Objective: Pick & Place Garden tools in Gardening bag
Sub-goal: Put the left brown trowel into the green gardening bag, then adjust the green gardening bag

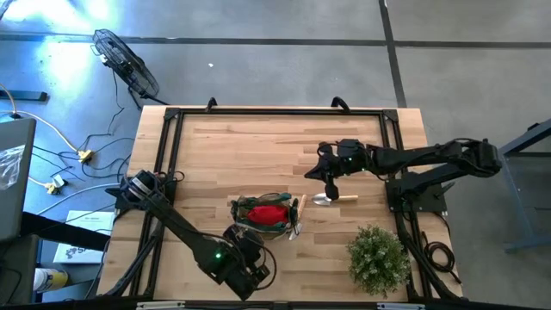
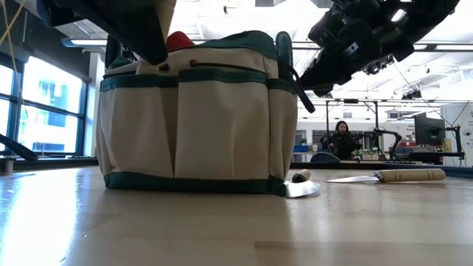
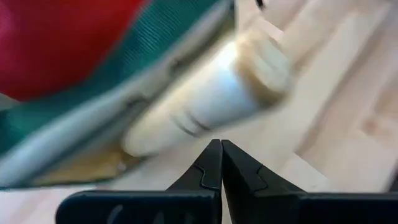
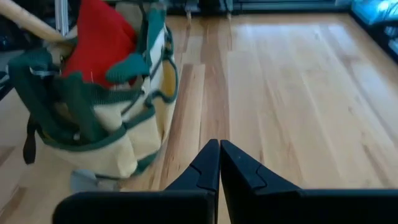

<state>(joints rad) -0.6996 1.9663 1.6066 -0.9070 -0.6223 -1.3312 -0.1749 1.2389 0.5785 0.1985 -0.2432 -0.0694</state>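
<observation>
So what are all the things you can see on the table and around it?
gardening bag: one, cream with green trim, near the table's front middle
red glove piece: one, red, inside the bag
wooden handle: one, pale, sticking out at the bag's right side
trowel: one, silver blade and pale handle, lying flat on the table right of the bag
potted plant: one, bushy green, front right corner
table: one, light wood with a black frame
fan: one, black, on the floor behind left
person: one, far off in the room
left gripper: fingers shut, front of the bag
right gripper: fingers shut, over the trowel
</observation>
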